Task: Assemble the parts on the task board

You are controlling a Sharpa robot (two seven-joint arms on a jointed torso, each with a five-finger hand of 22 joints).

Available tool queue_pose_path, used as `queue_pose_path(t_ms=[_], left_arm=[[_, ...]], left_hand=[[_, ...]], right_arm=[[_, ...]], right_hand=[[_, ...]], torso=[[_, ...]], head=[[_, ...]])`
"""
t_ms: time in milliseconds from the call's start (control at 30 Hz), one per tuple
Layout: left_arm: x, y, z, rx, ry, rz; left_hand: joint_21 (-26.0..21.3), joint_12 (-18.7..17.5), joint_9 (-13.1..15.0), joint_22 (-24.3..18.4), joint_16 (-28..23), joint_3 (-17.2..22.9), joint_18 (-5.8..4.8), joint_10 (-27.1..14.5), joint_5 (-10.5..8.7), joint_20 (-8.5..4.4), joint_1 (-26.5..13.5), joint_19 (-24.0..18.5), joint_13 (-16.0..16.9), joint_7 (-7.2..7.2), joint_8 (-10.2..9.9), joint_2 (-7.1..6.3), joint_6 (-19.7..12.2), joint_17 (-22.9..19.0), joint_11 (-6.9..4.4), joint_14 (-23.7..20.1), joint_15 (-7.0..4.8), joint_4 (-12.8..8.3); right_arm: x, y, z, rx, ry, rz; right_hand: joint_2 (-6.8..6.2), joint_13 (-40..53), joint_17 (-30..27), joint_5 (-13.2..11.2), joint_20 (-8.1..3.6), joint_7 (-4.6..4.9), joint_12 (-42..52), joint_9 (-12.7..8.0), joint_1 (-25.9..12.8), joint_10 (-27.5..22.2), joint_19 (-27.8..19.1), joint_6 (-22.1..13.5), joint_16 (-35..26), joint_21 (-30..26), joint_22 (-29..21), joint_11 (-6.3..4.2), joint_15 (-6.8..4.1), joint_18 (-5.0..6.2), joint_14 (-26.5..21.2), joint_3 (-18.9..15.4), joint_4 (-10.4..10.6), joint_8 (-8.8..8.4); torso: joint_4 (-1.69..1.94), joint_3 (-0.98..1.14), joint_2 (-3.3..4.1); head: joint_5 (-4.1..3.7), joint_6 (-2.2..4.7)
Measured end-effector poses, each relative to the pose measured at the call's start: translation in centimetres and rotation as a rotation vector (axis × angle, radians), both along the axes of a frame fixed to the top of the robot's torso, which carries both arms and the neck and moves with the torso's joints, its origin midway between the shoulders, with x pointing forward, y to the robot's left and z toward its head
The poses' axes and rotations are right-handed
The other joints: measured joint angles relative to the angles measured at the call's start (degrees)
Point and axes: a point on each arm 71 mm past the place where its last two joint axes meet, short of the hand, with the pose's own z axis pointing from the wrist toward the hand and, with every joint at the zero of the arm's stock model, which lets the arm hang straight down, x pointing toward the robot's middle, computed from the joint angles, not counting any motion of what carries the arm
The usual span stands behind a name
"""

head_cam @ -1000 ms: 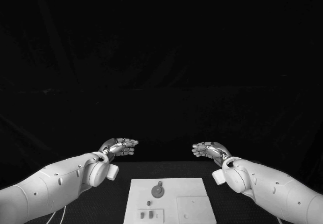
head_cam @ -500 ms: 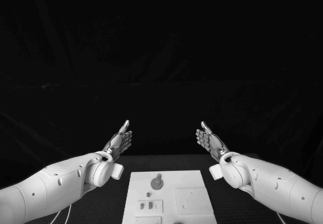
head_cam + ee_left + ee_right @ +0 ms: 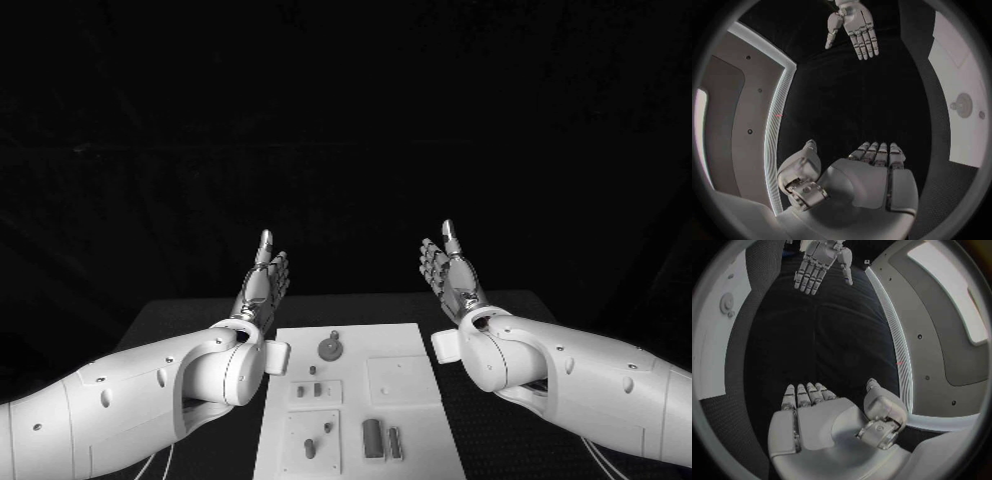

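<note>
Above the far end of the task board (image 3: 404, 405), your two hands hung flat and empty.

You had the left hand (image 3: 261, 283) and right hand (image 3: 451, 280) raised well clear of the black surface (image 3: 180, 320), palms facing each other, fingers (image 3: 265, 243) stretched straight and close together, holding and touching nothing. The board lay between your forearms, with a round knobbed part (image 3: 332, 348) at its far end and small upright parts (image 3: 372, 437) nearer you. My guess at the risk: coming down from there, your bulky wrists sat just beside the board's edges and could have nudged it, and such small parts could have slipped or tipped under a pinch that landed off-centre.
</note>
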Motion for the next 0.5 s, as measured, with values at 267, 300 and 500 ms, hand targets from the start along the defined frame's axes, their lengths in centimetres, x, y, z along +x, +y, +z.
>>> queue_pose_path(t_ms=[267,300,500], left_arm=[[-1.7,-0.3,0.3,-0.004,-0.025,0.086],[-1.8,-0.2,0.3,-0.002,-0.027,0.094],[-1.8,0.0,0.4,0.004,-0.038,0.126]], left_hand=[[0.0,0.0,0.0,0.0,0.0,0.0,0.00,0.0,0.00,0.00,0.0,0.0,0.0,0.00,0.0,0.00,0.0,0.0,0.00,0.0,0.00,0.0],[0.0,0.0,0.0,0.0,0.0,0.0,0.00,0.0,0.00,0.00,0.0,0.0,0.0,0.00,0.0,0.00,0.0,0.0,0.00,0.0,0.00,0.0],[0.0,0.0,0.0,0.0,0.0,0.0,0.00,0.0,0.00,0.00,0.0,0.0,0.0,0.00,0.0,0.00,0.0,0.0,0.00,0.0,0.00,0.0]], right_arm=[[-2.7,0.6,0.4,0.029,0.013,-0.093],[-2.9,0.6,0.4,0.029,0.014,-0.103],[-3.1,0.3,0.4,0.027,0.014,-0.152]], right_hand=[[0.00,0.0,-0.1,0.0,0.00,0.00,0.0,0.0,0.0,0.0,0.0,0.0,0.0,0.0,-0.1,0.00,0.00,0.01,0.0,0.0,0.0,0.00],[0.00,0.0,-0.1,0.0,0.00,0.00,0.0,0.0,0.0,0.0,0.0,0.0,0.0,0.0,-0.1,0.00,0.00,0.01,0.0,0.0,0.0,0.00],[0.00,0.0,-0.1,0.0,0.00,0.00,0.0,0.0,0.0,0.0,0.0,0.0,0.0,0.0,-0.1,0.00,0.00,0.01,0.0,0.0,0.0,0.00]], torso=[[-0.17,-0.04,-0.31],[-0.17,-0.05,-0.31],[-0.18,-0.06,-0.35]], head=[[-0.01,-0.53],[-0.01,-0.54],[-0.01,-0.54]])
